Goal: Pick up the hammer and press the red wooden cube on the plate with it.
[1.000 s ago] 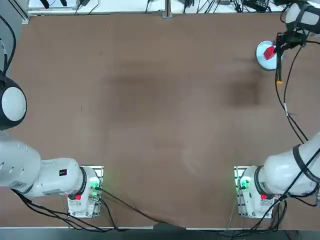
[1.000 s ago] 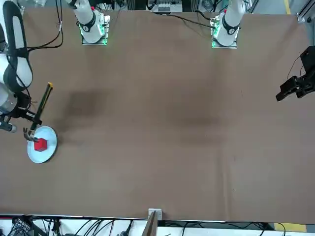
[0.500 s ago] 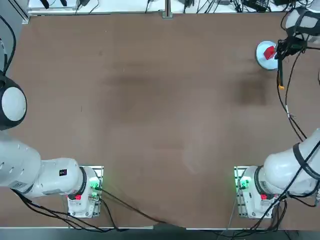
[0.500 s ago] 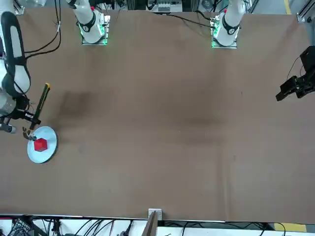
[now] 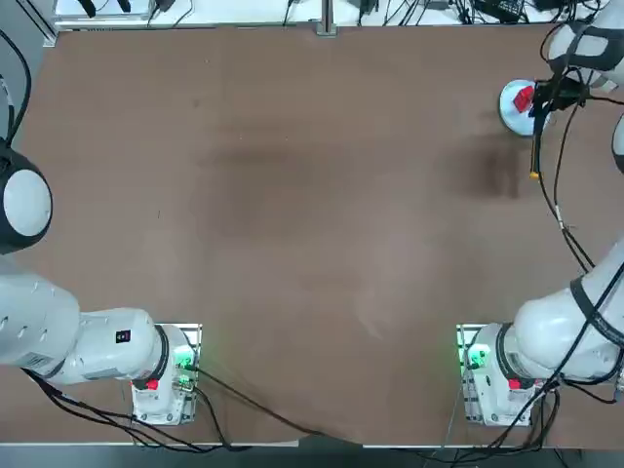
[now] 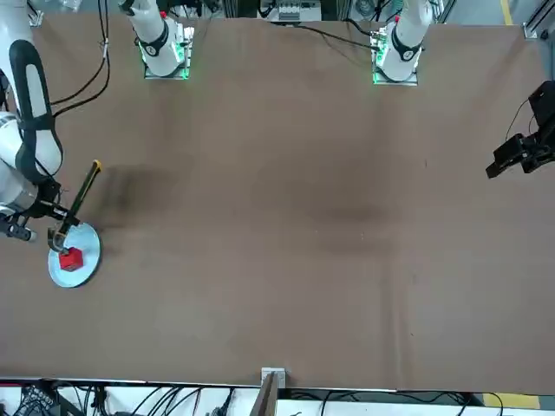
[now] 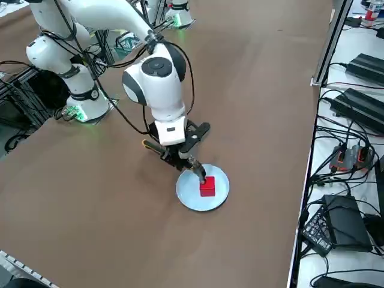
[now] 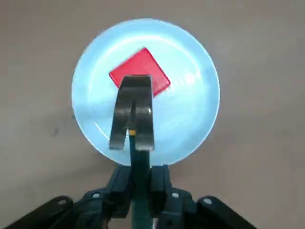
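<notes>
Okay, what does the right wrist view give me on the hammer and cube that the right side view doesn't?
Only the right wrist view shows the right gripper shut on the hammer from behind, its head overlapping the red cube.

Only the right side view shows the cube's upright side and the white arm reaching down over the table.

Both show the cube on the plate, hammer head by it.

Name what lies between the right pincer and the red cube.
The hammer's head: the right wrist view shows it between the right pincer, near the plate, and the red cube.
</notes>
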Robot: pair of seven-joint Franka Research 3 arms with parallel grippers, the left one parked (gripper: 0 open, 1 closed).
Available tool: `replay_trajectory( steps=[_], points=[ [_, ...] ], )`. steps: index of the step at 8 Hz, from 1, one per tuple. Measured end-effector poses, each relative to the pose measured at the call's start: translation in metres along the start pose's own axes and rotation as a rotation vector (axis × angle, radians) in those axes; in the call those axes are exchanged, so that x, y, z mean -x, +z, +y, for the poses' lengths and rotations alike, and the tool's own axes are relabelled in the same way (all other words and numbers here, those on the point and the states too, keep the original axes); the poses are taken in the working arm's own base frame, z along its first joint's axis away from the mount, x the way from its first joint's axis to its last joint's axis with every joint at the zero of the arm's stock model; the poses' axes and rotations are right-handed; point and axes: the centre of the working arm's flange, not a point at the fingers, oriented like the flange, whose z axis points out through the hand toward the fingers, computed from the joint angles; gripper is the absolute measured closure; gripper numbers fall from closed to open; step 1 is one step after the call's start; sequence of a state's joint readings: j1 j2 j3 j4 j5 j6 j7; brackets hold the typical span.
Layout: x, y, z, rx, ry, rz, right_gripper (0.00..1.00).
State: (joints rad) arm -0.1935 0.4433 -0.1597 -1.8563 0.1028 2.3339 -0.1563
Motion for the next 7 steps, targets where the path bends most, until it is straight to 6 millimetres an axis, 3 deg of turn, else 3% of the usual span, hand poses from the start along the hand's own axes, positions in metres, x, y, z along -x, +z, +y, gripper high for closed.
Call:
replay_trajectory(
  steps=[3, 4, 5, 7],
  points=[
    [-0.02, -0.073, -0.007, -0.012, -0.027, -0.015, 0.79],
    [-0.022, -0.076, -0.006, -0.01, -0.028, -0.019, 0.79],
    [-0.021, -0.06, -0.004, -0.008, -0.025, -0.042, 0.79],
    [-0.021, -0.008, -0.002, -0.012, -0.015, -0.102, 0.79]
  ],
)
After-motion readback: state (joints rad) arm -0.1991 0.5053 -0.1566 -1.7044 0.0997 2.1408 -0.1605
